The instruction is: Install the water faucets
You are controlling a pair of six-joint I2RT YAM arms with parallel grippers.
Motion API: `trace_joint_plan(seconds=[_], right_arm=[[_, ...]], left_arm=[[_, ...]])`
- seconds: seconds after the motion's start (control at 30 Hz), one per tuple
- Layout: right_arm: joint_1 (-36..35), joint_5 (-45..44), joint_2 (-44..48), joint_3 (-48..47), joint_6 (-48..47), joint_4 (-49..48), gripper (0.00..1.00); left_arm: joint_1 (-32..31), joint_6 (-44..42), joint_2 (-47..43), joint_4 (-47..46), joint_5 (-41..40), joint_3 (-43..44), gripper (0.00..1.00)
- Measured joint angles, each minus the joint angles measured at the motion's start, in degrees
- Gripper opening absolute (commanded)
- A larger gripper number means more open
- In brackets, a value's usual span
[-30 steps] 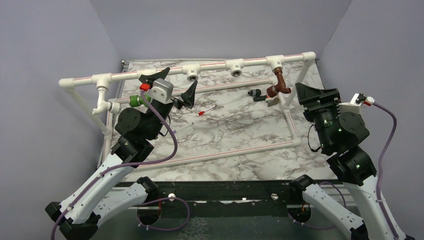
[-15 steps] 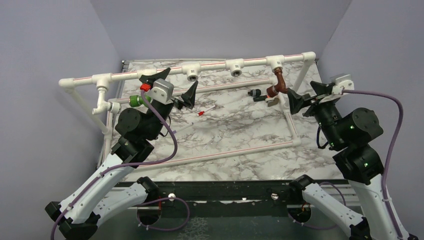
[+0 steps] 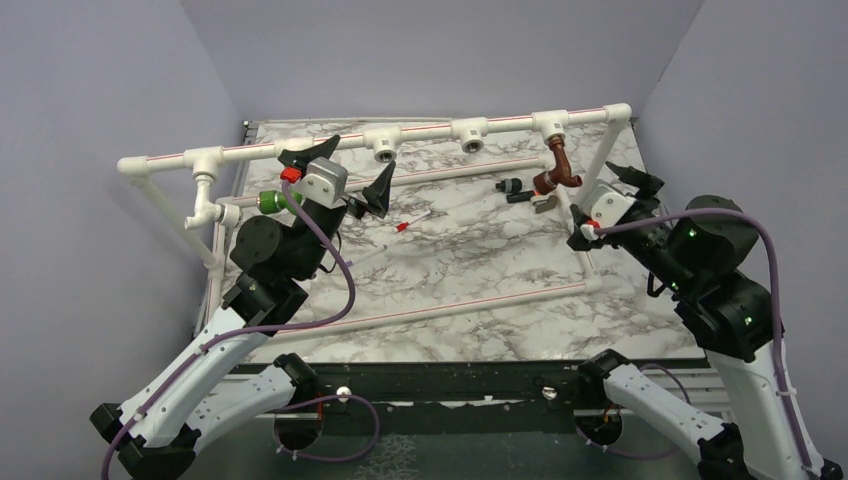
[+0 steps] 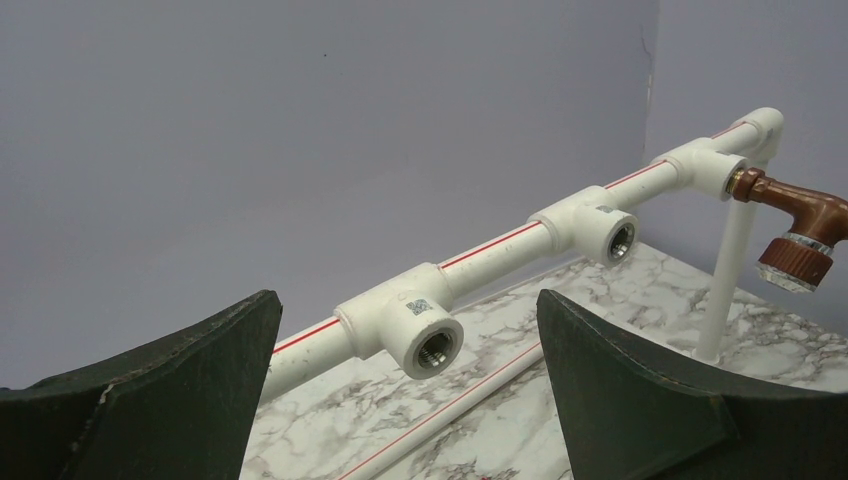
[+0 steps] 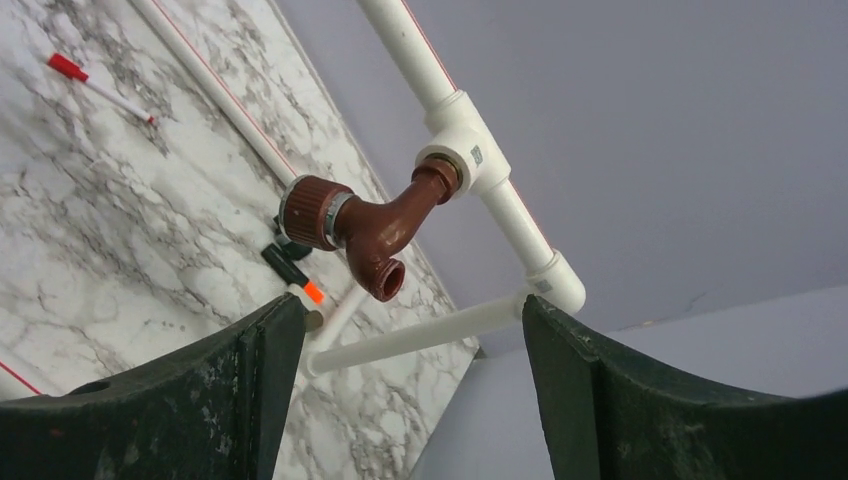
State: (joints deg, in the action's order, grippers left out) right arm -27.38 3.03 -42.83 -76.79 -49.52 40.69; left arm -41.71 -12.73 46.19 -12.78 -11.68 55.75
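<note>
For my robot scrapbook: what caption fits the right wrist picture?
Open right gripper faces the copper-coloured faucet seated in a white T-fitting.

The surface (image 3: pixel 470 275) is white marble veined in grey, the pipe frame (image 3: pixel 430 133) white with a thin red stripe along its tubes, the copper faucet (image 5: pixel 385 225) reddish-brown with a silvery band, the green faucet (image 3: pixel 272 201) bright green, the small piece (image 5: pixel 283 262) black with an orange tip, the cables (image 3: pixel 350 283) purple.

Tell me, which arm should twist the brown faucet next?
Right, probably: the right end effector, open, faces the copper-coloured faucet up close; the left end effector points at empty T-fittings farther along.
</note>
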Motion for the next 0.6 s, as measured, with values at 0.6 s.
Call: trace_joint_plan(seconds=[0.6], right_arm=[[0.0,-9.5,-4.4,7.3,-16.1,-4.8,0.83]], left_arm=[[0.0,0.0,0.0,0.0,-0.2,0.0,0.99]])
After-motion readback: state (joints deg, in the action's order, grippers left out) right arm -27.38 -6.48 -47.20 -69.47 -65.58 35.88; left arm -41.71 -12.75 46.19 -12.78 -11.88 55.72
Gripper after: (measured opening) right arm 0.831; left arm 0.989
